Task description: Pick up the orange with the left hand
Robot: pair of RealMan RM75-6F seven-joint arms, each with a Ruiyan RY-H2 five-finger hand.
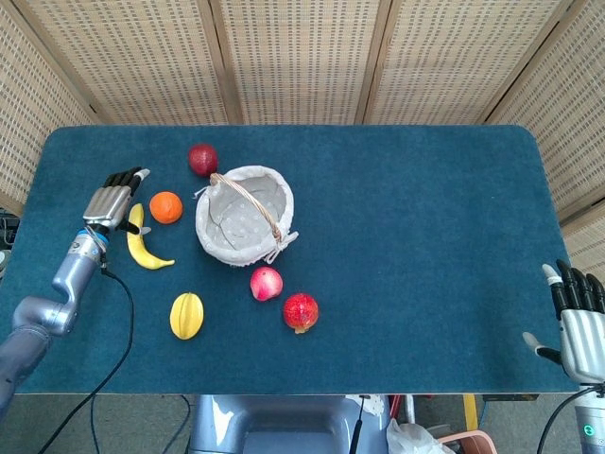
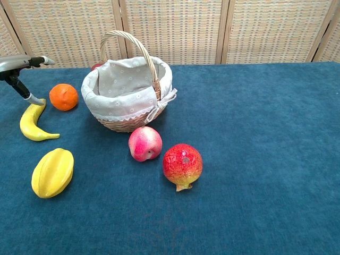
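The orange [image 1: 165, 207] lies on the blue table, left of the basket; the chest view shows the orange [image 2: 64, 97] at the upper left. My left hand [image 1: 113, 200] hovers just left of it, above the top of the banana, fingers spread and holding nothing. In the chest view only part of the left hand enters from the left edge, apart from the fruit. My right hand [image 1: 577, 317] stays open off the table's front right corner.
A cloth-lined wicker basket [image 1: 282, 197] stands right of the orange. A banana [image 1: 142, 245] lies below my left hand. A dark red fruit [image 1: 202, 159] sits behind the basket. A yellow starfruit [image 1: 186, 315], a pink apple [image 1: 267, 283] and a pomegranate [image 1: 301, 311] lie nearer the front.
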